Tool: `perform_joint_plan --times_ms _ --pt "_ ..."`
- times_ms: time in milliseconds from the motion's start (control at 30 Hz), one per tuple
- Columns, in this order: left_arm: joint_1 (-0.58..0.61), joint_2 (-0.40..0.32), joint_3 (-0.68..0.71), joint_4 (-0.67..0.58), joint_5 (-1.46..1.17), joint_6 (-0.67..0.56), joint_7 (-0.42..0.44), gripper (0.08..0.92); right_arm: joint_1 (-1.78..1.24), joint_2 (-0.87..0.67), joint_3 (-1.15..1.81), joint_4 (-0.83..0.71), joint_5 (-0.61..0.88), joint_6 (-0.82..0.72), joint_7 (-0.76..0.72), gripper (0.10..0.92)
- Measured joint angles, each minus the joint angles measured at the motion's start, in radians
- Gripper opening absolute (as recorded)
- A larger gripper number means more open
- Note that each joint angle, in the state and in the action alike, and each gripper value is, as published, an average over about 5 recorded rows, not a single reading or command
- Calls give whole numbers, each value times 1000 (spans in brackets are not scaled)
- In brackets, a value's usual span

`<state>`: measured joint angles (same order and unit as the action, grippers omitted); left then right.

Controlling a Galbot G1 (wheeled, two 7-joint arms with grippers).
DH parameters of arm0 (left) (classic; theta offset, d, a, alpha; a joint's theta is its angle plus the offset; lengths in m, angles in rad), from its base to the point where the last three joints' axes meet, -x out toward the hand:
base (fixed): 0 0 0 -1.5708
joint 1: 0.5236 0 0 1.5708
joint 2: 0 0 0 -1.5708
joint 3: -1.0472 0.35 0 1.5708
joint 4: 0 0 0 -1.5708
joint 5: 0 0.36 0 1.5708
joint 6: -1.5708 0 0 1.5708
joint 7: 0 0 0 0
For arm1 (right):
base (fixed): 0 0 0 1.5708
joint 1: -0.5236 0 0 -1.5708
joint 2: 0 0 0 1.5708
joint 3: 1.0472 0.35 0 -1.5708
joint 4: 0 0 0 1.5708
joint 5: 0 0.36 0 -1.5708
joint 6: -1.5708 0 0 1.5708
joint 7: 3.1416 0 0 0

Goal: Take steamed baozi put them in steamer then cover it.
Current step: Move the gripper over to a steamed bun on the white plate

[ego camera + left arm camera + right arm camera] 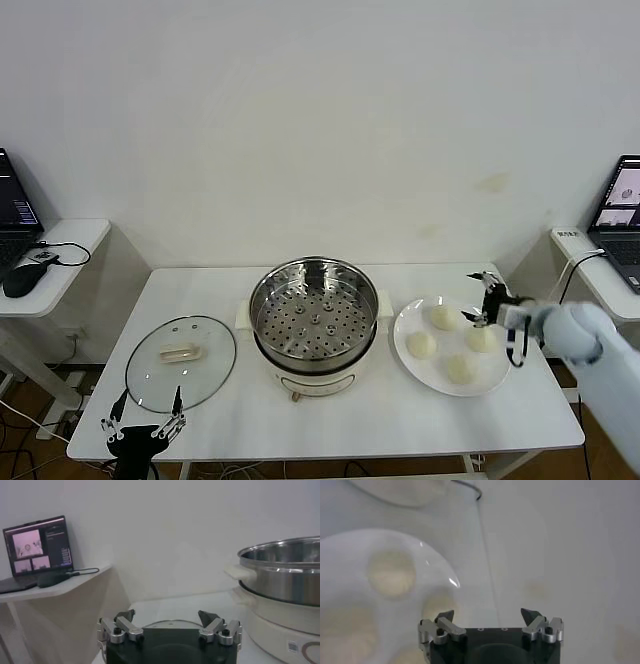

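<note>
Steamer (314, 322) as landmark: right of it, we hold the right gripper (483, 300), jaws apart, over four baozi (445, 317) on their plate (408, 322), ready to pick; left, the cover (181, 362) lies flat, the left gripper (145, 418) beside it, jaws apart.

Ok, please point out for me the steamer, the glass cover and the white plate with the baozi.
steamer (313, 322), head view, perforated tray inside the pot.
cover (181, 351), head view, its cream-white handle.
plate (497, 381), head view, bare part near its rim.

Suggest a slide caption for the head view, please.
Open right gripper above plate of four baozi; steamer empty, cover aside.
</note>
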<state>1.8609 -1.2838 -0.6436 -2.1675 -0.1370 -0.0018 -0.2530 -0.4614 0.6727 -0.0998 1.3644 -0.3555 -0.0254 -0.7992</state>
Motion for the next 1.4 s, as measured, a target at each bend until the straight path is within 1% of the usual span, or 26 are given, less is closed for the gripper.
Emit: perform_joint_plan --times_ms 167,367,600,1000,1400 --pt "-10 1 -5 -2 1 9 0 823 160 29 -177 -111 8 9 -90 823" --pt "-16 2 -7 -5 2 15 1 823 267 67 -323 -213 11 12 -159 823" --pt "-13 0 -9 -12 4 16 1 823 324 112 -407 -304 1 17 -191 823" --pt "-9 -4 -15 -18 7 14 1 823 372 210 -451 -451 -40 28 -205 822" --pt "-15 -5 -12 -15 7 12 0 823 387 282 -469 -539 -58 21 -214 733"
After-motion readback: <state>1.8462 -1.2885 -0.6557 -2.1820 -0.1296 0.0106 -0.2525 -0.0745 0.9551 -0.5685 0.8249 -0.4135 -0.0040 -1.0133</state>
